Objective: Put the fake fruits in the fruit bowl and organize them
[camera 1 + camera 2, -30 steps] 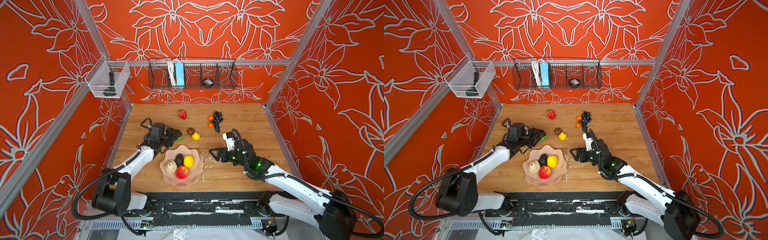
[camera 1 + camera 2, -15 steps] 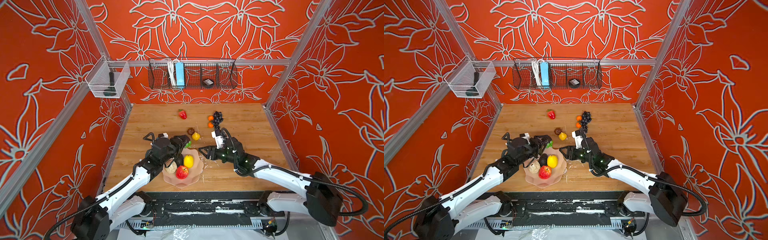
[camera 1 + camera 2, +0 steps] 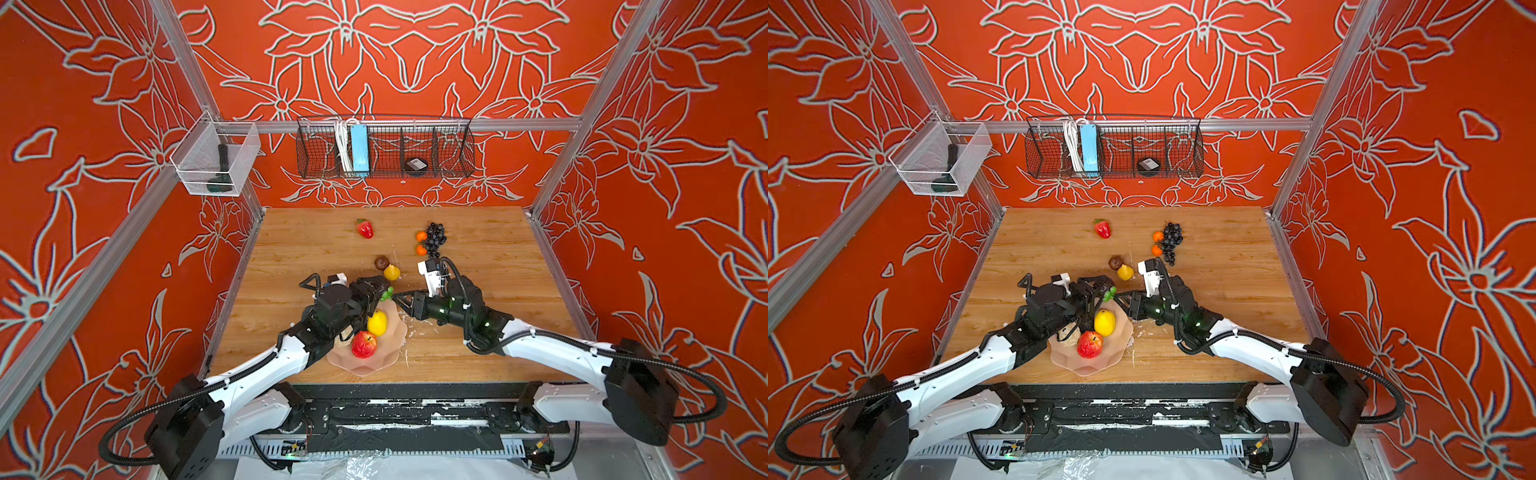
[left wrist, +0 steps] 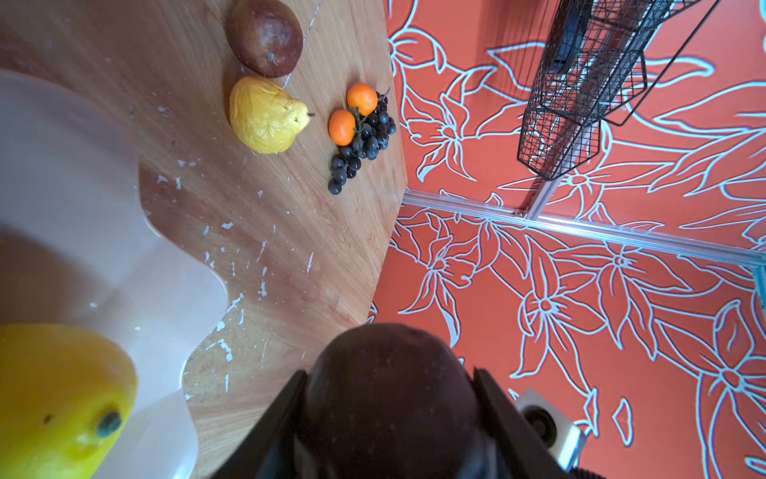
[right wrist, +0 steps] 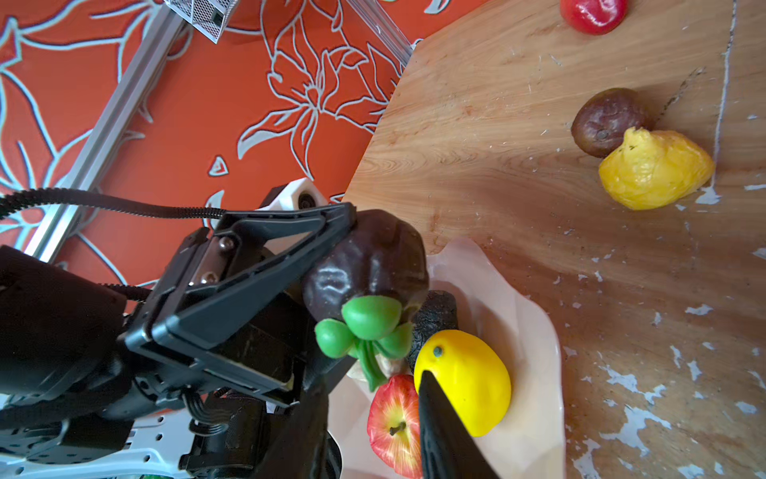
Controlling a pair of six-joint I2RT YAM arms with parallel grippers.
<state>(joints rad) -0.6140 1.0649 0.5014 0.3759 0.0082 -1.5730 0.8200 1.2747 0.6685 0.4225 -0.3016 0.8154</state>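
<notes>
The pale pink fruit bowl [image 3: 390, 353] [image 3: 1119, 353] holds a lemon [image 3: 377, 322], a red apple [image 3: 364, 344], a beige fruit [image 3: 1068, 334] and a dark avocado [image 5: 435, 313]. My left gripper [image 3: 374, 292] [image 4: 389, 381] is shut on a dark mangosteen [image 5: 369, 261] with a green calyx, above the bowl's far rim. My right gripper [image 3: 397, 297] [image 5: 373, 398] faces it, jaws narrowly apart, tips by the green stem. On the table lie a strawberry [image 3: 365, 228], a grape bunch [image 3: 435, 239], two oranges [image 3: 421, 236], a brown fruit [image 3: 381, 262] and a crumpled yellow one [image 3: 391, 272].
A black wire basket [image 3: 384, 147] hangs on the back wall and a clear box [image 3: 216, 164] on the left rail. White flecks lie on the wooden table [image 3: 478, 257] around the bowl. Both arms meet at the bowl's far side.
My left arm has carried the mangosteen from the table's left to above the bowl's far rim. My right gripper has moved left toward it and its jaws have narrowed.
</notes>
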